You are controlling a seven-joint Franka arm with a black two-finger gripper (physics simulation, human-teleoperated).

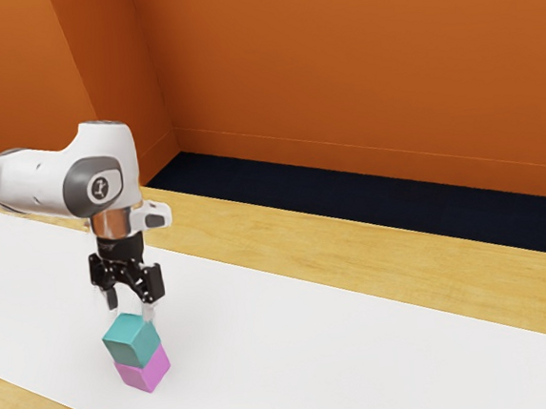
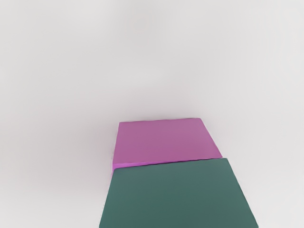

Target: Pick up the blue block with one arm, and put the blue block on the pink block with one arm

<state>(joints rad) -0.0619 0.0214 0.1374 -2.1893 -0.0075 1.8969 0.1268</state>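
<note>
Exterior view, arm: the white arm [image 1: 46, 178] is seen coming in from the exterior view's left and is bent down over the blocks.
Exterior view, gripper: the black gripper [image 1: 130, 309] is pointed straight down and is held just above the blue block [image 1: 132, 339].
Exterior view, fingers: the two fingers are spread fairly wide, with the tips close over the top of the block; nothing is gripped between them.
Exterior view, blue block: it is stacked on the pink block [image 1: 144, 374], turned slightly against it, and its colour is seen as a greenish blue.
Exterior view, pink block: it is placed on the white sheet [image 1: 313, 335], near the sheet's front edge.
Exterior view, table: the white sheet is laid across a wooden table [image 1: 353, 245]; behind it a dark floor [image 1: 368, 196] and orange walls [image 1: 355, 54] are seen.
Wrist view, blue block: its dark side [image 2: 178, 194] is seen at the bottom of the view.
Wrist view, pink block: part of its top [image 2: 164, 140] is left uncovered beyond the blue block's far edge, so the stack is not fully aligned.
Wrist view, surface: the white sheet [image 2: 142, 57] is seen all around the two blocks.
</note>
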